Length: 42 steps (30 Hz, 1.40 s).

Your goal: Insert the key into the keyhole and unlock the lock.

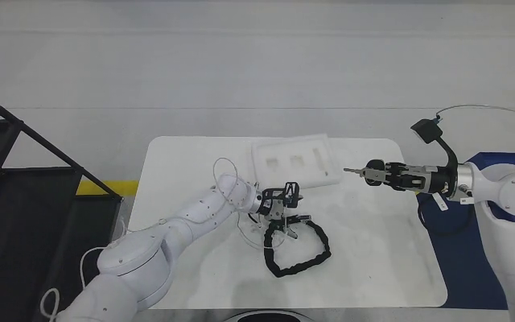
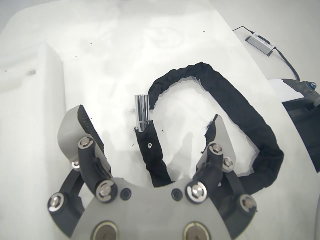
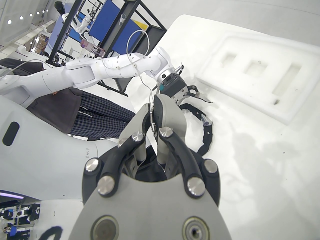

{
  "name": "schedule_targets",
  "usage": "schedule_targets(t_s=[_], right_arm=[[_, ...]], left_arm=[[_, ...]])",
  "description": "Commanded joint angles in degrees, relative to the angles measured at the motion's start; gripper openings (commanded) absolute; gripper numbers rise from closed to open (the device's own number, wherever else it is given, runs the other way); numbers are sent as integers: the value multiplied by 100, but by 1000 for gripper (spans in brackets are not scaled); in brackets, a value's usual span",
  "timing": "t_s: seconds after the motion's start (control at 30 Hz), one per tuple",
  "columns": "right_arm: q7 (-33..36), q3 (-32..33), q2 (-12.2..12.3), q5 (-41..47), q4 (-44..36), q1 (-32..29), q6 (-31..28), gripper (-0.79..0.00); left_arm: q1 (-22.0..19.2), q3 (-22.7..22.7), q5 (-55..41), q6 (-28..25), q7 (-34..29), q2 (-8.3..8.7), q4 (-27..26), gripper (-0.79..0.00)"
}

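Note:
A black fabric-sleeved chain lock (image 1: 304, 256) lies in a loop on the white table (image 1: 378, 266). One end of the lock carries a chrome cylinder (image 2: 141, 112), which lies flat between my left gripper's fingers (image 2: 86, 123). My left gripper (image 2: 150, 128) is open, low over that end, and holds nothing; the top view has it (image 1: 283, 224) at the table's middle. My right gripper (image 1: 372, 173) hovers over the right half of the table, shut on the key (image 1: 351, 171), whose thin blade sticks out toward the left arm. In the right wrist view the lock (image 3: 207, 132) lies beyond the shut fingers (image 3: 172, 116).
A white foam tray (image 1: 294, 161) with rectangular recesses rests at the back of the table, just beyond the lock; the right wrist view shows its recesses (image 3: 260, 76). A black metal frame (image 1: 48, 153) stands off the table's left side. A power brick (image 2: 261, 43) lies on the floor.

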Motion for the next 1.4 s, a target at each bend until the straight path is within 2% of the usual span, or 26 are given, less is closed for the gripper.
schedule_targets(t_s=[0.0,0.03,0.1,0.2,0.3,0.4,0.47,0.53,0.97,1.03,1.1,1.13,1.37], right_arm=[[0,0,0,0,0,0,0,-785],[0,0,0,0,0,0,0,-785],[0,0,0,0,0,0,0,-785],[0,0,0,0,0,0,0,-785],[0,0,0,0,0,0,0,-785],[0,0,0,0,0,0,0,-785],[0,0,0,0,0,0,0,-785],[0,0,0,0,0,0,0,-785],[0,0,0,0,0,0,0,-785],[0,0,0,0,0,0,0,-785],[0,0,0,0,0,0,0,-785],[0,0,0,0,0,0,0,-785],[0,0,0,0,0,0,0,-785]], left_arm=[[-17,45,59,19,85,-125,196,0],[-30,63,88,25,138,-180,287,-3],[-50,94,145,28,245,-278,467,-120],[-75,128,220,37,376,-401,736,-182],[-90,158,297,41,489,-501,948,-179],[-105,187,383,52,586,-583,1101,-246],[-111,200,425,61,647,-631,1188,-249],[-115,210,467,90,702,-674,1262,-289],[-144,275,719,219,774,-911,1641,-422],[-152,273,728,214,790,-935,1692,-554],[-165,264,727,217,811,-956,1737,-757],[-170,258,722,210,814,-966,1757,-785],[-234,185,616,132,822,-1030,1844,-785]])
